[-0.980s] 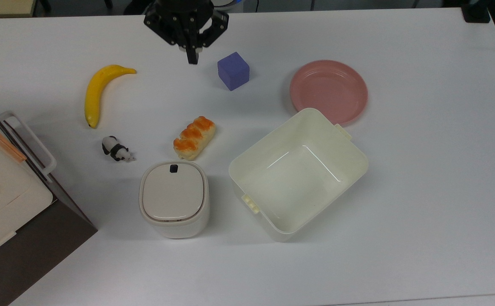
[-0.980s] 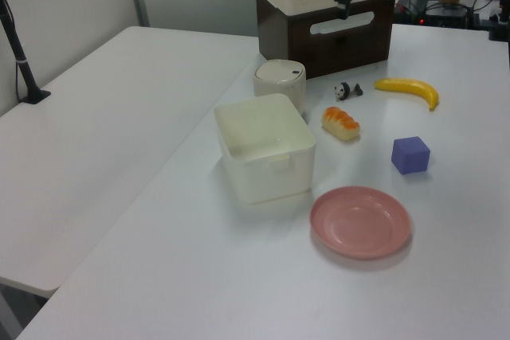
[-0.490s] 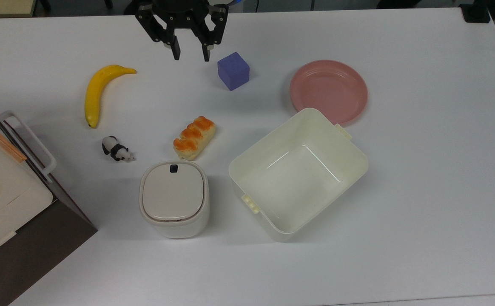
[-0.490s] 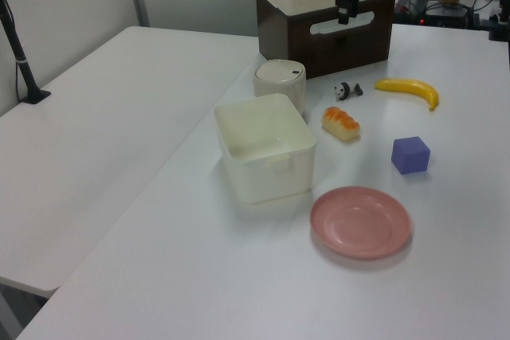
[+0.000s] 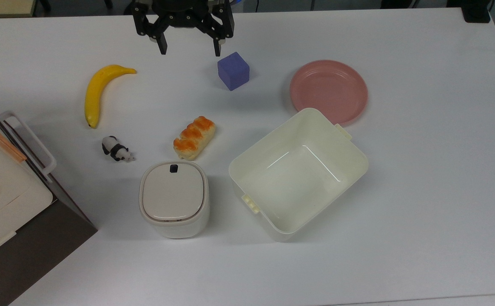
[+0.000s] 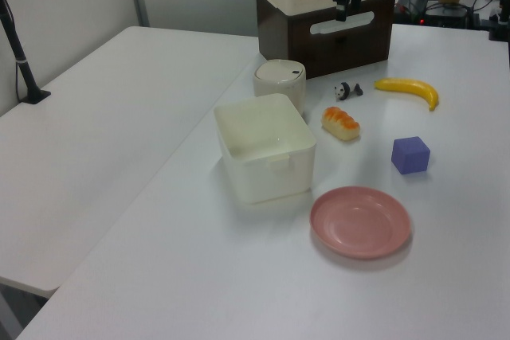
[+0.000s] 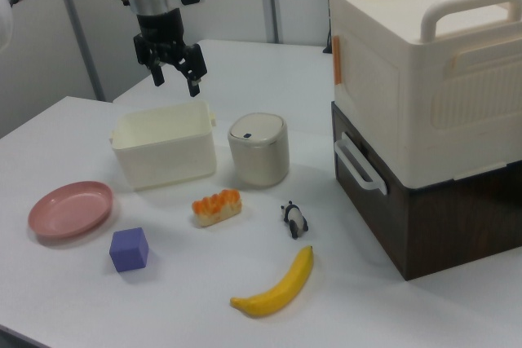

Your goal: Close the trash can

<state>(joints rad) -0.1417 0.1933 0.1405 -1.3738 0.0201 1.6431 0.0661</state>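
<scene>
While raised, claw (image 5: 189,47) gapes — empty.

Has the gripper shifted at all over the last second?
Yes. In the top view the gripper has pulled back toward the top edge, away from the trash can, and its fingers have spread from shut to open beside the purple cube.

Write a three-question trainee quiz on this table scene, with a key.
1. True or false: the trash can has its lid down.
2. In the top view, which lies nearest the bread: A the plate, B the panda, C the cube?
3. Fill in: the gripper hangs above the table with its fingers ____.

Key:
1. True.
2. B.
3. Open, holding nothing.
</scene>
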